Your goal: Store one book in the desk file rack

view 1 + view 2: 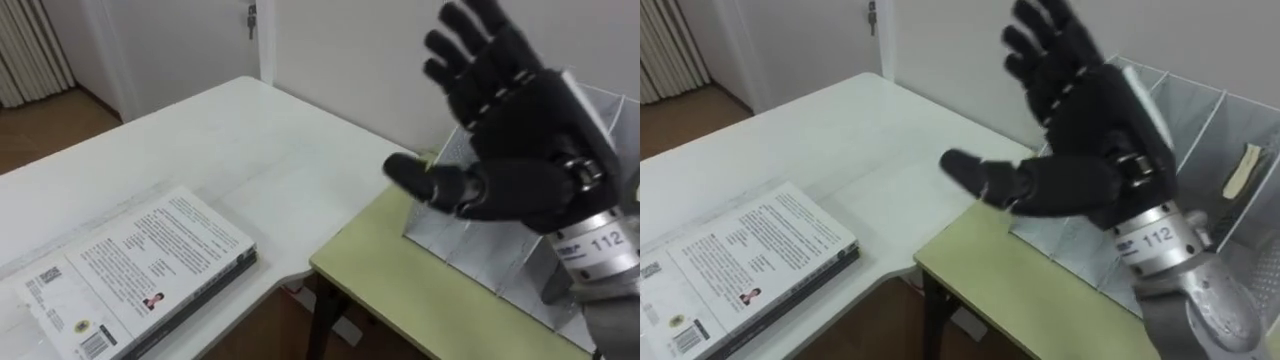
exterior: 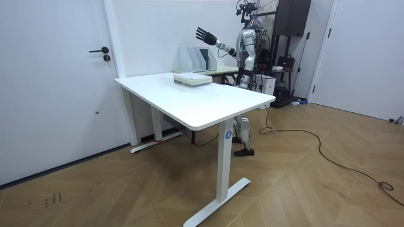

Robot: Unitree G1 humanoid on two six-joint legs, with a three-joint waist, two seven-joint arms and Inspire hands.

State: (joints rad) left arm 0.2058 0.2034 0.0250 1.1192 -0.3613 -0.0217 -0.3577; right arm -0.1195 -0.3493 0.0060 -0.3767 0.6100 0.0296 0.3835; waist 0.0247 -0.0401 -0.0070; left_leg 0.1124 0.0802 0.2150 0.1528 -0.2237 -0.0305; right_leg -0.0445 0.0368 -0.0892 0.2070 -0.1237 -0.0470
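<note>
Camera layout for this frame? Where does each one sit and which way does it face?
Left eye view: on the robot's head, looking down at the book on the white table and the file rack on the green desk; the open right hand is raised in front of the rack.
Right eye view: same head, slightly to the right; same scene and hand.
Room view: across the room, facing the table's near corner; whole robot behind it, hand raised.
Shared by all: book, rack, right hand.
</note>
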